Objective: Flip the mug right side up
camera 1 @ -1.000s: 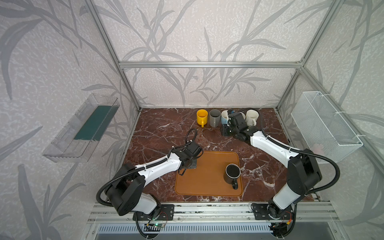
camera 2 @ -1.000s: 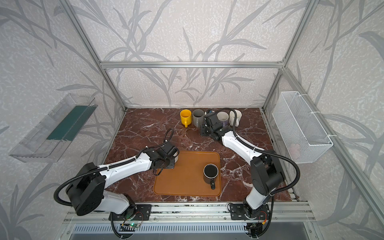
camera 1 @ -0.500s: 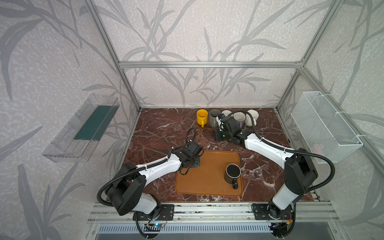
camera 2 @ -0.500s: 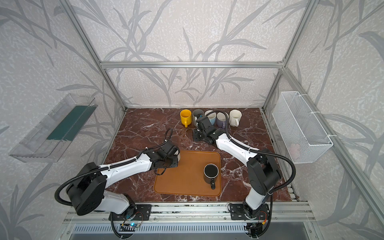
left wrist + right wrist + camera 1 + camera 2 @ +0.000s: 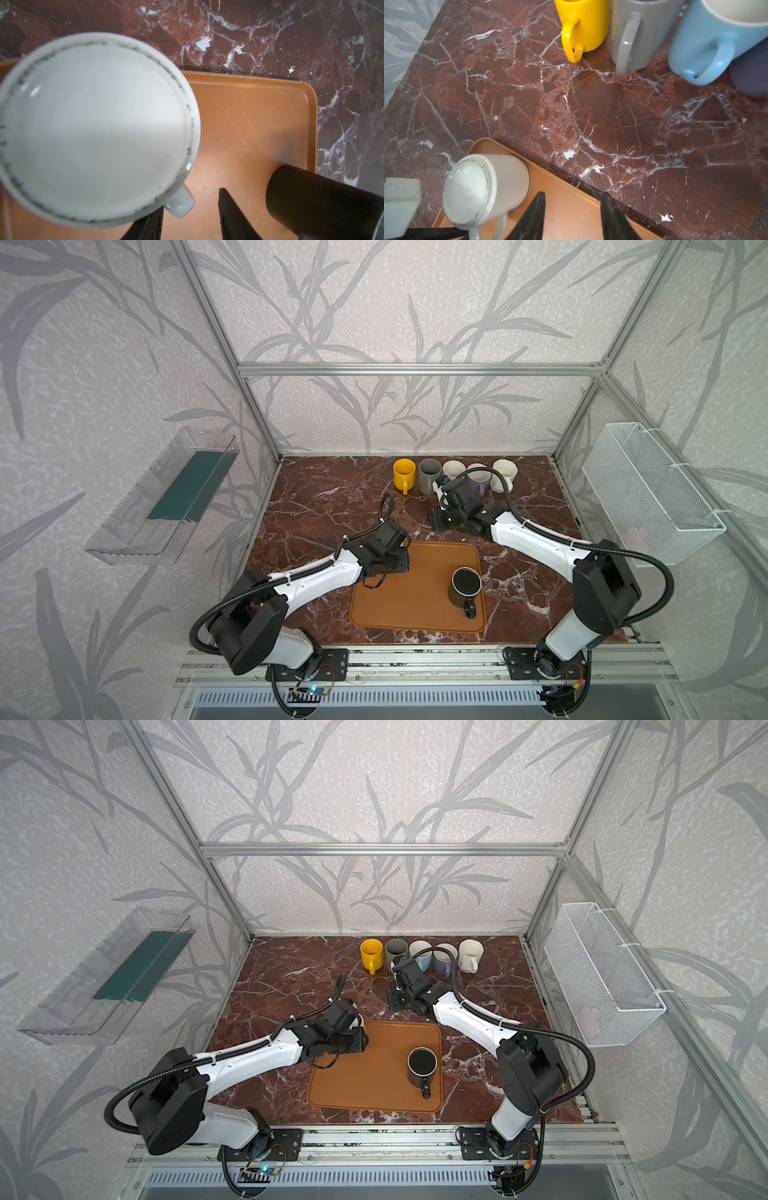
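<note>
- Task item: cream mug (image 5: 483, 187), glazed ceramic, cylindrical with a loop handle. It stands mouth-down in a corner of the tray (image 5: 259, 124), and its flat base, ringed with dark scuffing, faces up. In both top views the left arm hides it.
- Left gripper (image 5: 190, 200): poised over the mug with its dark tapered fingers (image 5: 232, 218) apart and nothing clamped. The handle shows between them, close to one finger. Whether they are level with it cannot be told.
- Right gripper (image 5: 573, 194): fingers apart and empty, hovering at the tray's far edge, clear of the mug.
- Step in hand, as judged: the grasp is being lined up; the mug is not yet held or turned.
- Next move calls for: closing on the handle or wall, lifting clear of the tray, a half-turn, then setting the mug down on its base. The glaze looks slick, so a firm hold would be needed.
- Tray: orange-brown plastic, a rounded rectangle with a low rim, finely scratched.
- Black mug (image 5: 465, 587): matte, upright on the tray, well apart from the cream mug.
- Worktop (image 5: 591, 114): polished red-brown marble with white veins.
- Back row, upright: yellow mug (image 5: 583, 25), grey mug (image 5: 633, 37), light blue mug (image 5: 708, 45), purple mug (image 5: 749, 74), white mug (image 5: 505, 475).
</note>
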Tool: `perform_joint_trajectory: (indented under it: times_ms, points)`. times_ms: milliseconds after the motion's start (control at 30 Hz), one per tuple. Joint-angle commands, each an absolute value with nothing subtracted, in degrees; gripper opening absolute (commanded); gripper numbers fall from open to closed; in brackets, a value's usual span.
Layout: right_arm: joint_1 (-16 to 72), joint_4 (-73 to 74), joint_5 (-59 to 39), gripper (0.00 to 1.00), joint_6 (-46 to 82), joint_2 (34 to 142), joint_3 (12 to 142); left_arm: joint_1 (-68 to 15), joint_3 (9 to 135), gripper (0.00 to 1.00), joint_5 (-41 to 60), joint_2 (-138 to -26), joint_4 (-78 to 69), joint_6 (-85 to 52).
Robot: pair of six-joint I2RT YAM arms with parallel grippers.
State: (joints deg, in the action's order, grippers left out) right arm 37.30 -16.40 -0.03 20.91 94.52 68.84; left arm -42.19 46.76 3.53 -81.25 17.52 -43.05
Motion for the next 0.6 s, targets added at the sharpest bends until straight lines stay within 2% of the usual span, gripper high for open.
perform_joint_trajectory:
  times_ms: [0, 333, 567]
  points:
    - [38.20, -18.12, -0.09, 0.45, 19.53, 92.11, 68.17, -41.84, 46.33, 0.46, 0.71, -78.57, 17.61, -41.84]
    - [43.15, -21.85, 0.48, 0.45, 14.56, 88.58, 67.56, -40.58, 43.85, 0.48, -6.06, -66.83, 22.40, -39.58]
    - [48.31, -27.22, 3.15, 0.46, 12.68, 87.48, 69.81, -34.44, 43.25, 0.49, -9.22, -59.63, 29.52, -37.27]
